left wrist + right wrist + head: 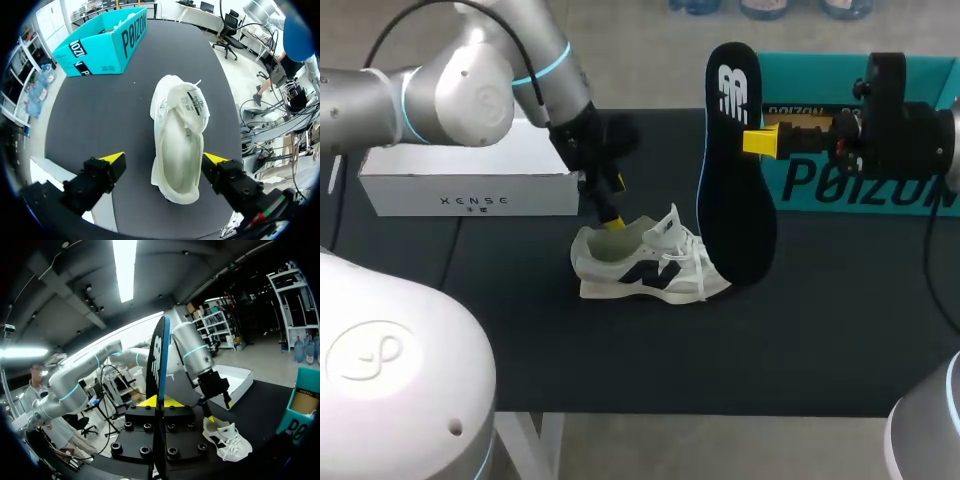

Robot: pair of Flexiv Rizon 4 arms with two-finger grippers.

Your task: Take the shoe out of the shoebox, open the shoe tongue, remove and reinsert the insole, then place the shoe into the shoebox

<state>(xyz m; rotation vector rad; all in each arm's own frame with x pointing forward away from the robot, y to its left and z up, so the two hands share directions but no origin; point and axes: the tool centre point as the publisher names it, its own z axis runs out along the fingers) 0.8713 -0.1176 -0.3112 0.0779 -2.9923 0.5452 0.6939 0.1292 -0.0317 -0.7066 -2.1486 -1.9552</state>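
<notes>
shoe (176, 125) between left pincer (164, 158); insole (160, 355) in right pincer (159, 401)

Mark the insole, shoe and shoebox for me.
insole (735, 215): head view, black lower half, below the grip.
shoe (176, 150): left wrist view, inside the open top.
shoebox (100, 57): left wrist view, teal outer side wall.

Bright, even light comes from above. The shoe (645, 268) throws only a faint, soft shadow on the matte black table (820, 340). In the right wrist view a ceiling light strip (124, 270) glares white, and the insole (159, 370) stands dark before it.
</notes>
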